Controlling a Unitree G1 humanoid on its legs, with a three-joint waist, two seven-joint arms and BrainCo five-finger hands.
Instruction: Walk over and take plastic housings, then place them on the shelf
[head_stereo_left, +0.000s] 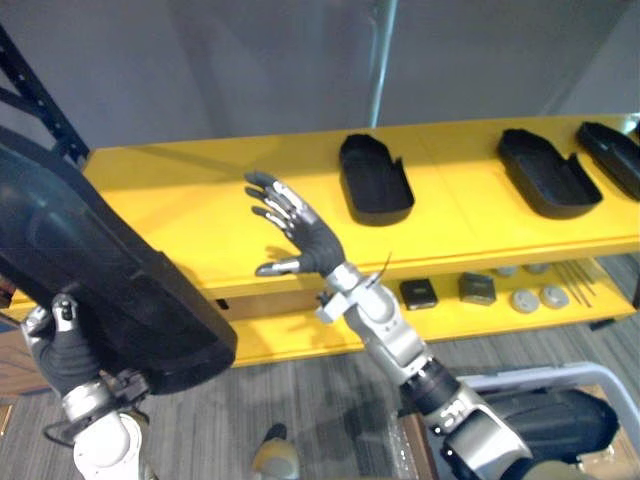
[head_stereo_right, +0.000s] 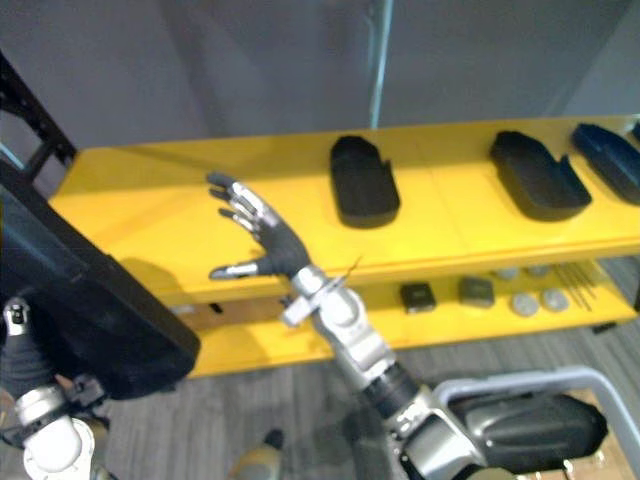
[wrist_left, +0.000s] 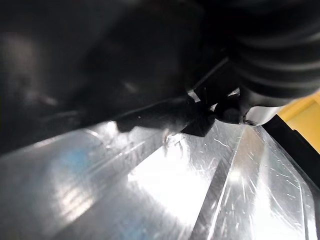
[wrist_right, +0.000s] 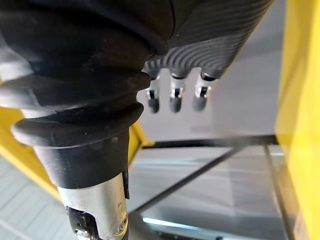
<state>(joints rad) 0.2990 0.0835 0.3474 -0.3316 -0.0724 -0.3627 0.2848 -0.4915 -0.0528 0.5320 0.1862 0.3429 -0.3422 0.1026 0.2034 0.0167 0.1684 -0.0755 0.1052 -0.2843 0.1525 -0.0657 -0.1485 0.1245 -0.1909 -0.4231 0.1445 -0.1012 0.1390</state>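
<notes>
A large black plastic housing (head_stereo_left: 95, 270) hangs in the air at the left, in front of the yellow shelf (head_stereo_left: 180, 200). My left hand (head_stereo_left: 58, 345) grips its lower edge from below, thumb up against it; up close the left wrist view shows the housing's dark underside (wrist_left: 100, 65). My right hand (head_stereo_left: 300, 235) is raised over the shelf's front edge, fingers spread and holding nothing; its fingers (wrist_right: 172, 97) also show past the ribbed cover. Three more black housings lie on the top shelf: one in the middle (head_stereo_left: 375, 178), two at the right (head_stereo_left: 548, 172) (head_stereo_left: 612, 155).
The lower shelf board (head_stereo_left: 300, 335) carries two small dark boxes (head_stereo_left: 418, 293) (head_stereo_left: 477, 288) and grey discs (head_stereo_left: 525, 300). A cart with a grey rail (head_stereo_right: 520, 380) holds another black housing (head_stereo_right: 520, 425) at the lower right. A dark rack post (head_stereo_left: 35, 100) stands at the far left.
</notes>
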